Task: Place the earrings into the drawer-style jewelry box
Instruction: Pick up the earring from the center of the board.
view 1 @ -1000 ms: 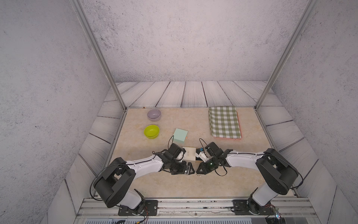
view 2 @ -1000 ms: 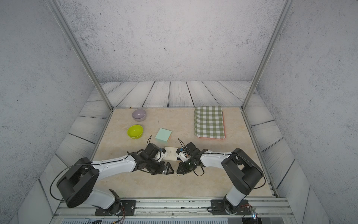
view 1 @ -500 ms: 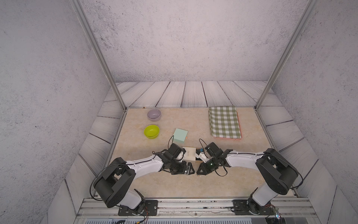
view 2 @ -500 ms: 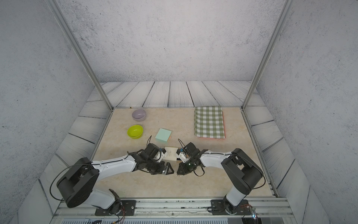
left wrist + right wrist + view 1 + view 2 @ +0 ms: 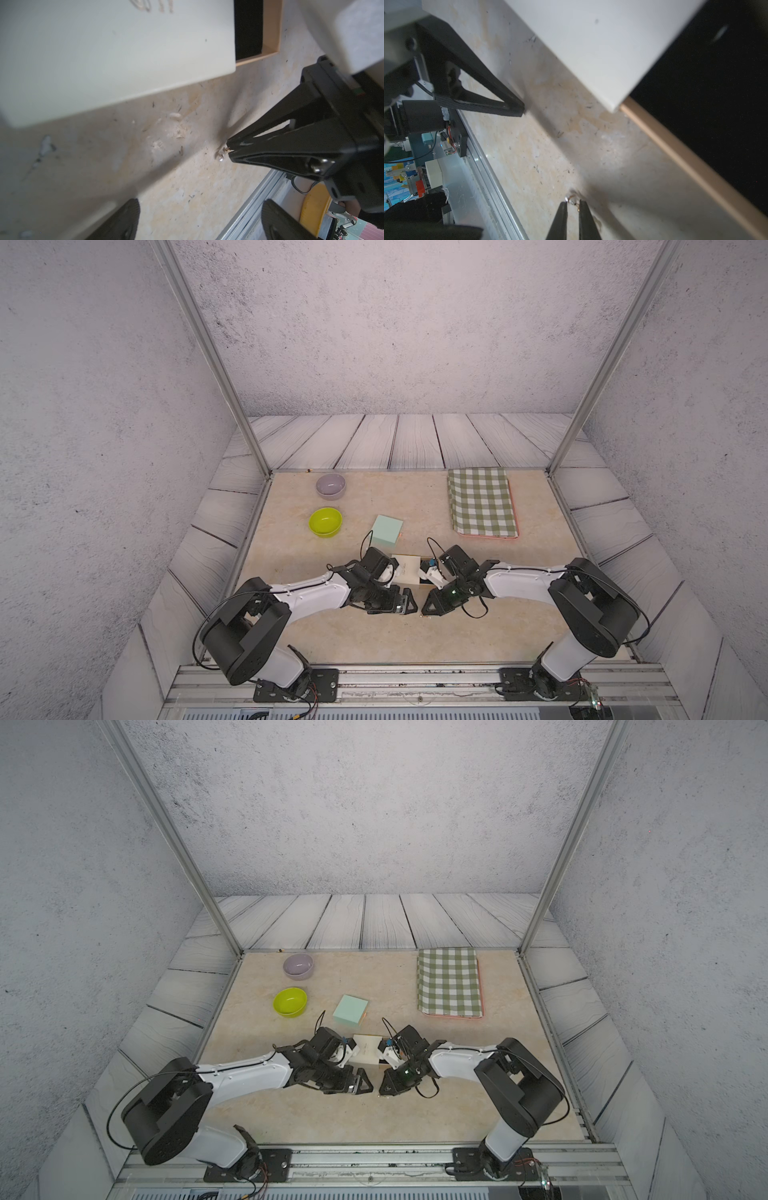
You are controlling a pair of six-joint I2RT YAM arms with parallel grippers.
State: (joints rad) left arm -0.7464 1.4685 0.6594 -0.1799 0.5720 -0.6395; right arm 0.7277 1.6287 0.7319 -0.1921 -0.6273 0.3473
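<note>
One earring (image 5: 223, 153), a tiny gold piece with a pale bead, sits just right of centre in the left wrist view, pinched at the tips of the right gripper (image 5: 229, 150), whose fingers are pressed nearly together on it low over the beige table (image 5: 176, 187). Above it lies the cream jewelry box (image 5: 116, 52), its black-lined drawer (image 5: 248, 29) pulled out at upper right. At lower centre of both top views, the left gripper (image 5: 405, 600) is spread wide, holding nothing.

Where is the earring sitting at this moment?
The earring lies on the beige tabletop at the tips of the right pincer, which is nearly shut around it, just in front of the cream jewelry box with its drawer slid open.
</note>
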